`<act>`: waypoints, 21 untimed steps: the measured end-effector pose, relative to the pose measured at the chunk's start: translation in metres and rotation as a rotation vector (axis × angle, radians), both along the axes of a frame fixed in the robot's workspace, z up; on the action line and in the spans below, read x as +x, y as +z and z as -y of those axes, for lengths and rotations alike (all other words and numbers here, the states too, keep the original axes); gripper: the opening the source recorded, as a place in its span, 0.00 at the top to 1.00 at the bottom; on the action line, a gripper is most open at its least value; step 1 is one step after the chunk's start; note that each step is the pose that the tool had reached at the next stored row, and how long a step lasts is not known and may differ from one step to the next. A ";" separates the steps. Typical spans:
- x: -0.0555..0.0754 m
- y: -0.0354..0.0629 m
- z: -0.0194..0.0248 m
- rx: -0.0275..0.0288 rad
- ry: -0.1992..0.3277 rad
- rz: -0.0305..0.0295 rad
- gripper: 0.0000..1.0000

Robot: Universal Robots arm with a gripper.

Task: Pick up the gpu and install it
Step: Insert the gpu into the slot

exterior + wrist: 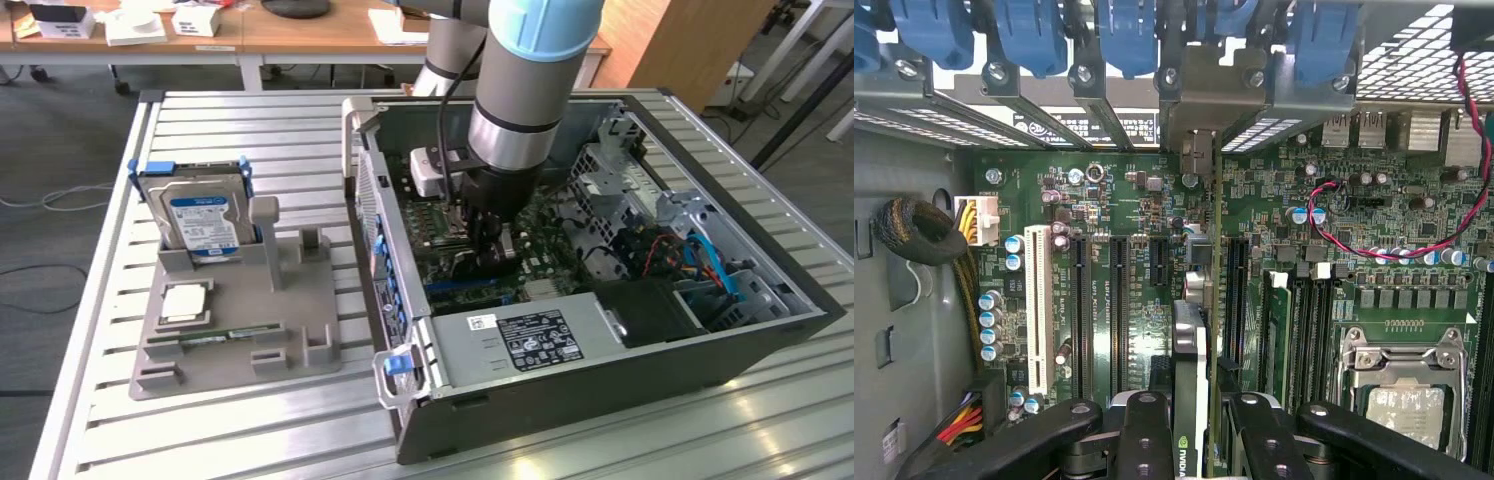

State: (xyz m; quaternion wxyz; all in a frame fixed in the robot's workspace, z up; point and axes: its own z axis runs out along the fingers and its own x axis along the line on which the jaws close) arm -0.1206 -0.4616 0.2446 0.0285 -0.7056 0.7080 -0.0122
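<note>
Pincer (1192,425) clamped on gpu (1192,330), held edge-on over motherboard (1144,200) slots inside computer case (601,380).

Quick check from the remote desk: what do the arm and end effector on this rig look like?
The arm is a thick grey-silver tube with a light blue joint cap and a dark band lower down. A black cable runs down beside it to a small white-grey box at the wrist. The end effector is black; in the wrist view its fingers are matte black linkages with round pivot bolts.
</note>
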 end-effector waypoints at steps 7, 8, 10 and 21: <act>0.000 0.0000 0.0000 0.0001 0.000 0.0000 0.66; 0.000 0.0000 0.0000 0.0001 0.000 0.0000 0.66; 0.000 0.0000 0.0000 0.0001 0.000 0.0000 0.60; 0.000 0.0162 0.0000 0.0001 0.000 0.0000 0.60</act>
